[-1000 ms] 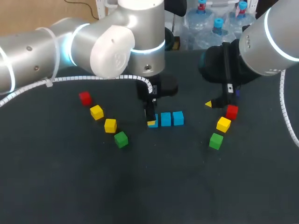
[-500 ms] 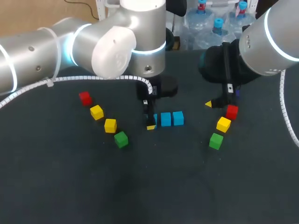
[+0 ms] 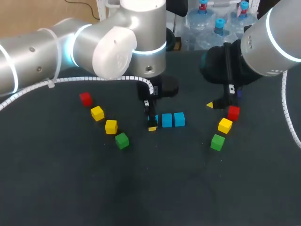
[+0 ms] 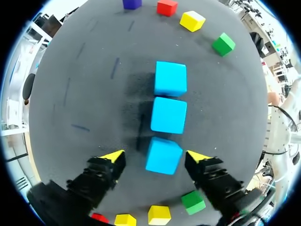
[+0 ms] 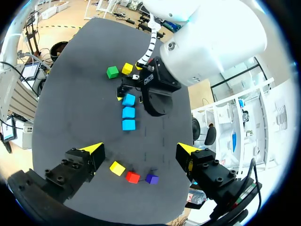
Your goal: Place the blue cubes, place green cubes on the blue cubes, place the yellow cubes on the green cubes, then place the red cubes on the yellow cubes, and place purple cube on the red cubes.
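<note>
Three blue cubes (image 3: 167, 120) sat flat in a close-set row mid-table (one end cube slightly turned). Green cubes (image 3: 122, 140), yellow cubes (image 3: 111, 126), red cubes (image 3: 85, 99) and a purple cube (image 4: 131, 4) lay unstacked on either side.

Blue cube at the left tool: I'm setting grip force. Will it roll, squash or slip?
This blue cube has flat faces, so it probably won't roll. It looks rigid and small, likely light; one finger touching first may slide it. It sits slightly skewed to the left tool, so it might twist on closing.
</note>
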